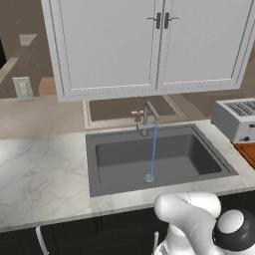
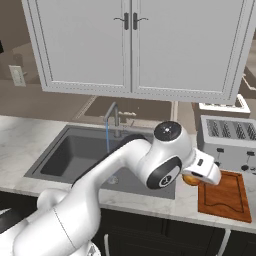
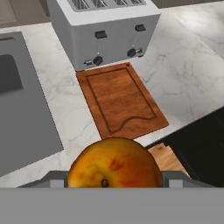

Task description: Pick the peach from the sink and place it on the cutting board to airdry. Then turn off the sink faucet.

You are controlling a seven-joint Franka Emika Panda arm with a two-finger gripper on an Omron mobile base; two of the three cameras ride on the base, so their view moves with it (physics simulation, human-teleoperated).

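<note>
Between our jaws sits the peach (image 3: pixel 113 162), clamped from both sides; the gripper (image 3: pixel 113 177) itself is mostly cut off at the bottom of the hand view, so we make out just grey finger stubs flanking the fruit. From the right base camera the peach (image 2: pixel 190 179) is a sliver of orange peeking out under the white hand, and the fingers are hidden there.

Our arm reaches out from the lower left of that view, elbow raised over the sink's front edge, hand held above the counter just beside the cutting board (image 2: pixel 224 196).

Ahead of the jaws and below them lies the cutting board (image 3: pixel 120 100), bare, with the toaster (image 3: pixel 105 31) right behind it. Off to the side is the sink (image 1: pixel 159 158), where the faucet (image 1: pixel 148 117) runs a thin blue stream onto the drain (image 1: pixel 149 178).
</note>
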